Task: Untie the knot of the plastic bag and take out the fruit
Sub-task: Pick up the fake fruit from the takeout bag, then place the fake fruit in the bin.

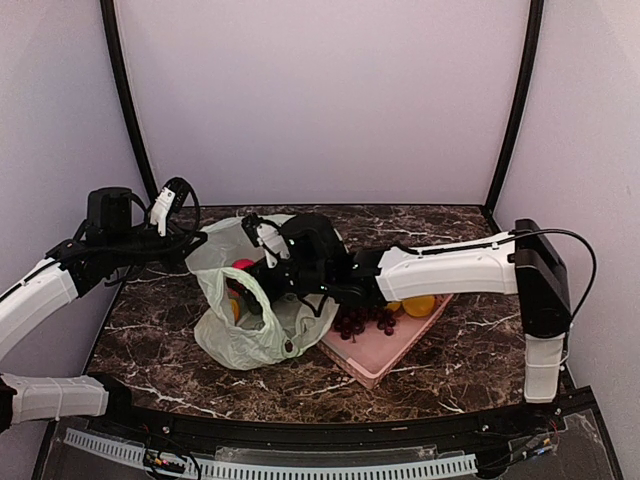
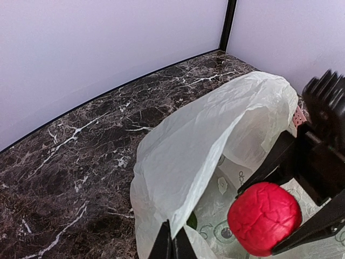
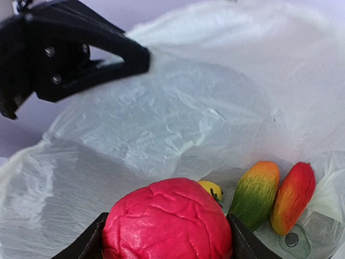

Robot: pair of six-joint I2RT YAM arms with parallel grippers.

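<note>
Right fingers (image 3: 243, 244): closed on a red fruit (image 3: 167, 221), one finger against each flank, so that it is pinched across its widest part.
Red fruit: round and wrinkled, with no long axis to be allowed for. It is held inside the open mouth of the plastic bag (image 1: 245, 340), above the pieces lying deeper in.
Left fingers (image 2: 161, 245): pressed together on a fold of the bag's rim, which is held raised at the far-left side of the mouth.
Bag mouth: a wall of film is arched up behind and to the left of the red fruit. The open side is turned toward the right arm.
Knot: none is to be seen. One handle loop (image 1: 250, 292) hangs loose at the front of the bag.
Other fruit in the bag: two red-green mango pieces (image 3: 256, 191) and a small yellow piece (image 3: 211, 189) are seen just beyond the red fruit, on the bag's floor.
Basket (image 1: 380, 365): pink, on the table (image 1: 470, 350) just to the right of the bag and under the right forearm. Dark grapes (image 1: 360, 320) and yellow pieces (image 1: 418, 305) are already in it.
Deciding relation: the basket lies to the right of the held fruit, on the right arm's own side. The way out is judged to be up and rightward, away from the pinched rim.
Risk: the loose film could be dragged along if it is brushed.
</note>
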